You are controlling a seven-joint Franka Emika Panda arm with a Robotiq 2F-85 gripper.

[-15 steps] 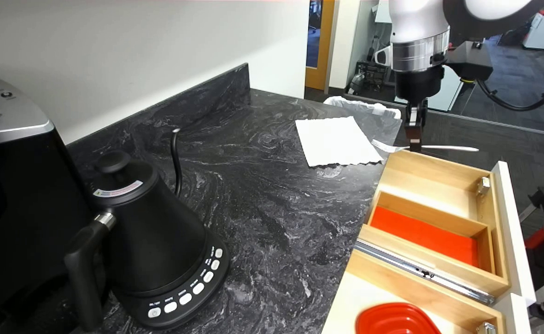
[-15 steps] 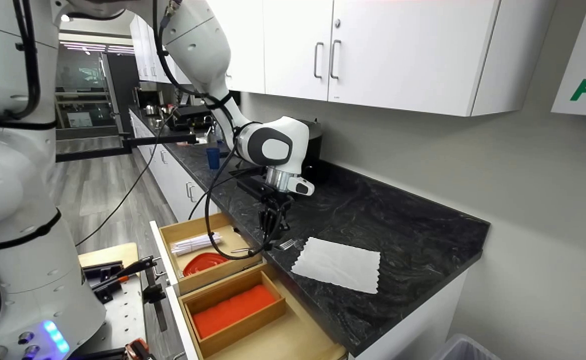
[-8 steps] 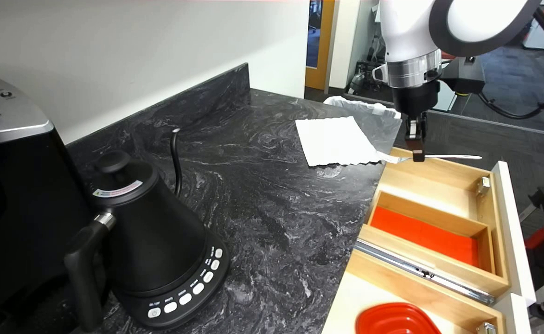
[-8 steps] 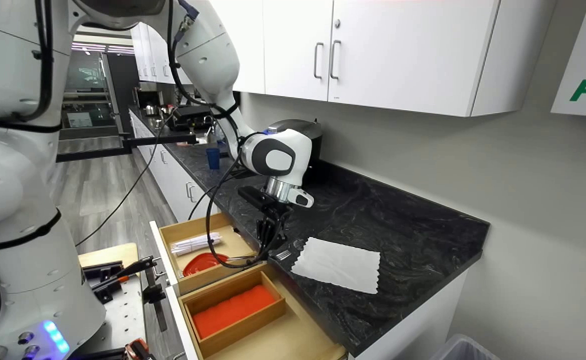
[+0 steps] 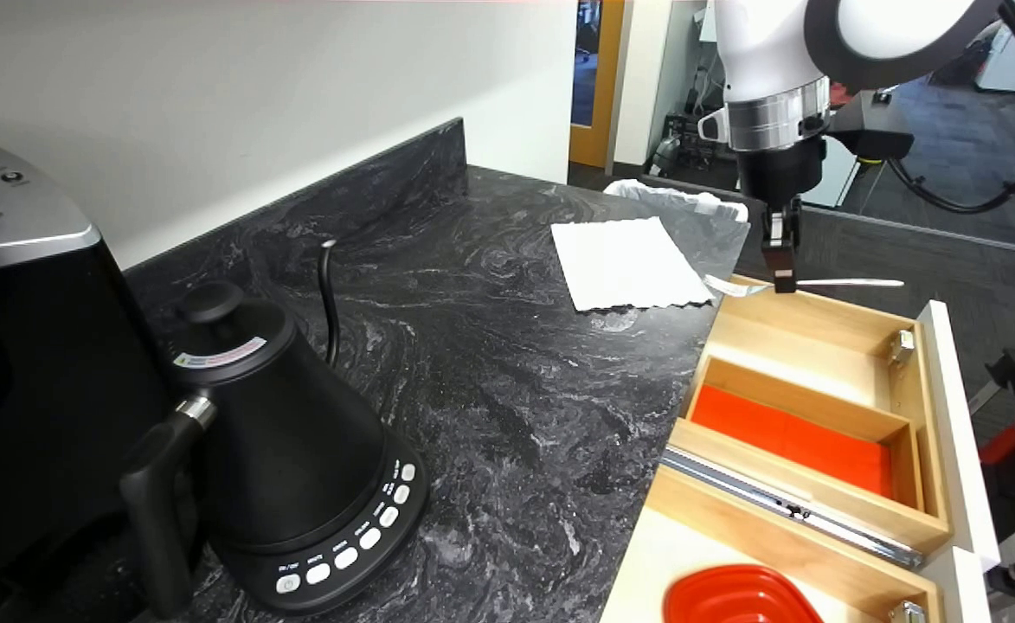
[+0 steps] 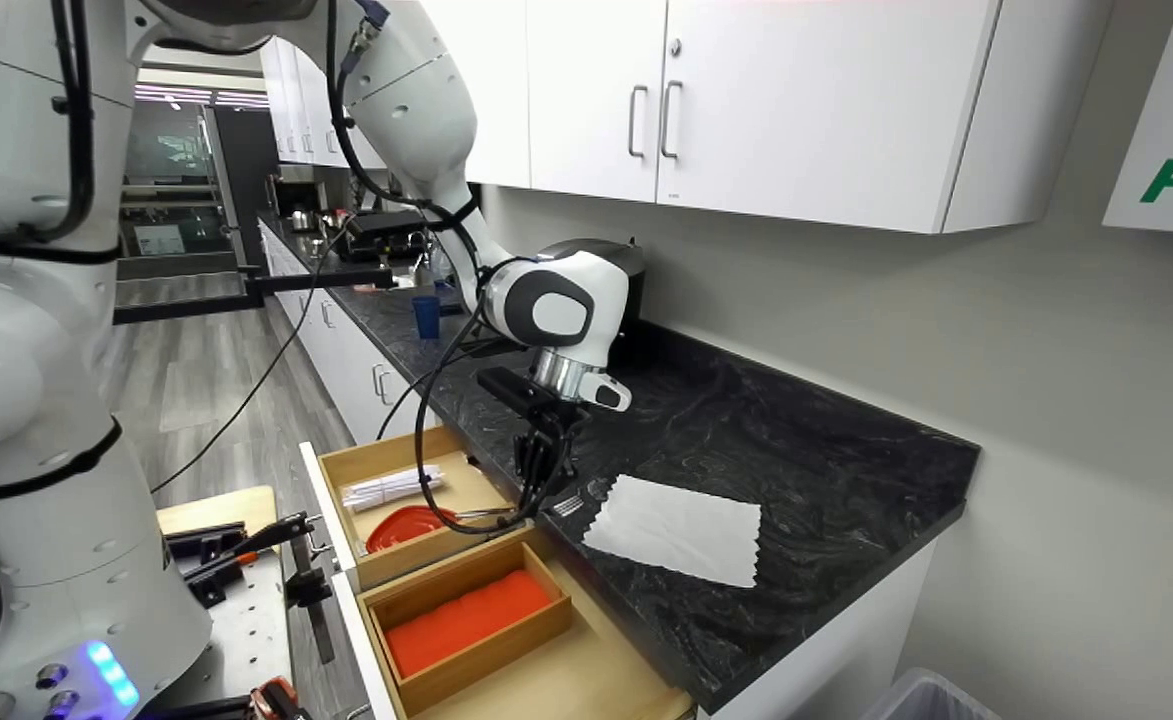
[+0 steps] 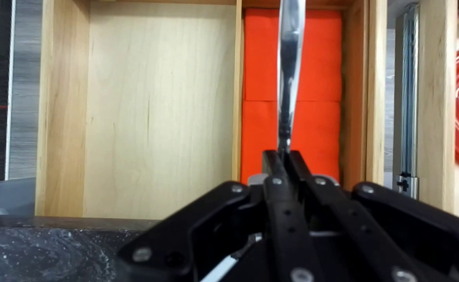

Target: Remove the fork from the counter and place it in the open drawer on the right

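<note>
My gripper (image 5: 784, 281) is shut on the fork (image 5: 849, 283), a slender silver utensil, near its middle. The fork is held level, its tines pointing to the counter (image 5: 490, 389) and its handle outward; the tines also show in an exterior view (image 6: 568, 506). In the wrist view the handle (image 7: 289, 70) runs up from the closed fingertips (image 7: 283, 154), in line over the orange-red lined compartment of the wooden drawer (image 7: 159, 98). The open drawer shows in both exterior views (image 5: 827, 346) (image 6: 546, 675). The fork is above the drawer by the counter's edge; its exact height is unclear. The tines are hidden in the wrist view.
A white paper sheet (image 5: 628, 264) lies on the counter by the drawer. A second open drawer with a red dish (image 5: 741, 597) and white bundled items (image 6: 391, 487) is beside it, past a metal rail (image 5: 788, 506). A black kettle (image 5: 291, 441) stands on the counter.
My gripper, shut on the fork throughout, has gone down and slightly toward the second drawer's side, then risen a little in the last half second. The drawers have not moved.
</note>
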